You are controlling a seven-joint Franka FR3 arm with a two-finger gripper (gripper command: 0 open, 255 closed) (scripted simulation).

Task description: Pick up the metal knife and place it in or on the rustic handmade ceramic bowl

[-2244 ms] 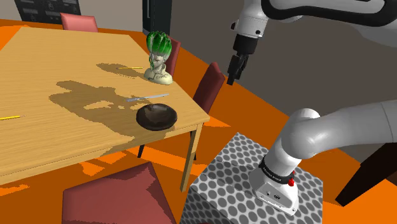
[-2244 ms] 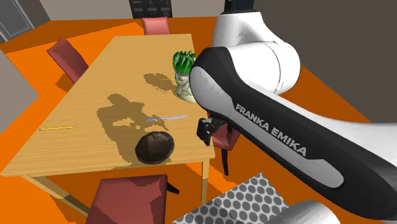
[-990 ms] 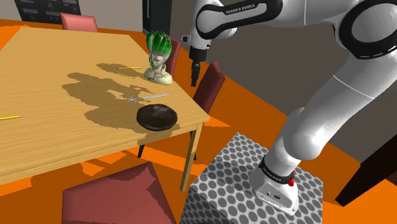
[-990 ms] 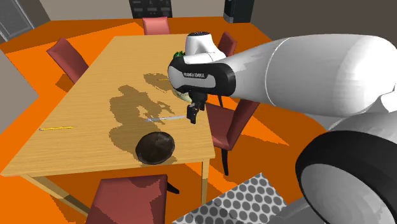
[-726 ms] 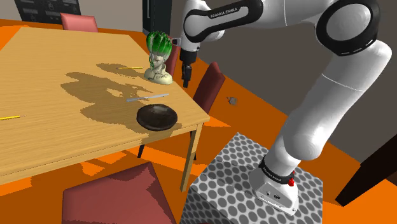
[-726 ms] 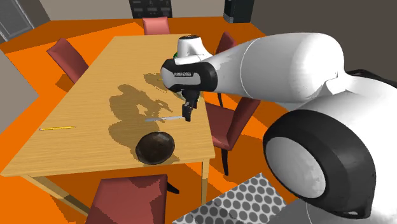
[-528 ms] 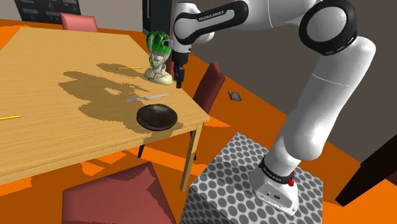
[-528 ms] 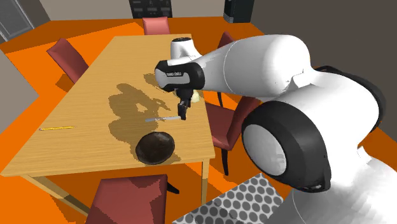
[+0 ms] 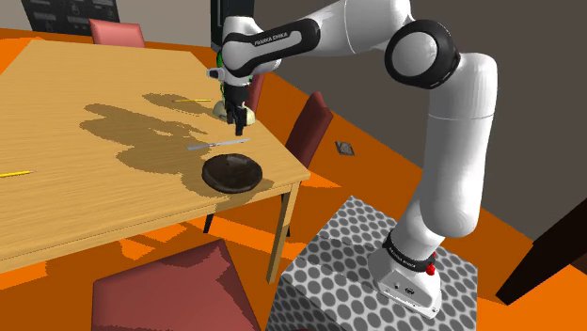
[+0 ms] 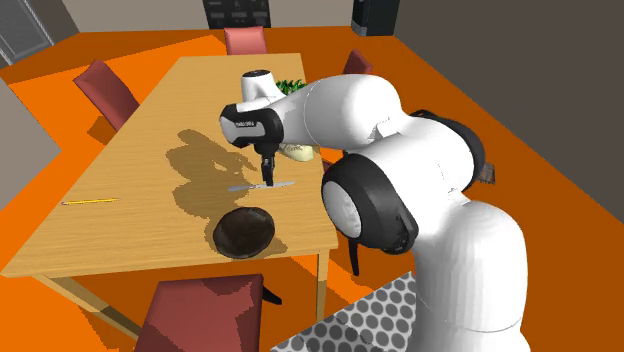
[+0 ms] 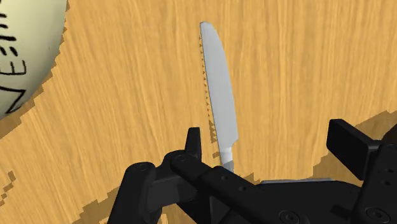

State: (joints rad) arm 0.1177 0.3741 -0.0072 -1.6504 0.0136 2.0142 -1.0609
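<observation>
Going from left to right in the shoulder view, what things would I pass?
yellow stick → bowl → stand

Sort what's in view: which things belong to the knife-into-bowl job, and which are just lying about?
Job: grey metal table knife; dark round bowl; black two-finger gripper, open above the knife.
Lying about: cream planter with green leaves; thin yellow pencil; red chairs.
</observation>
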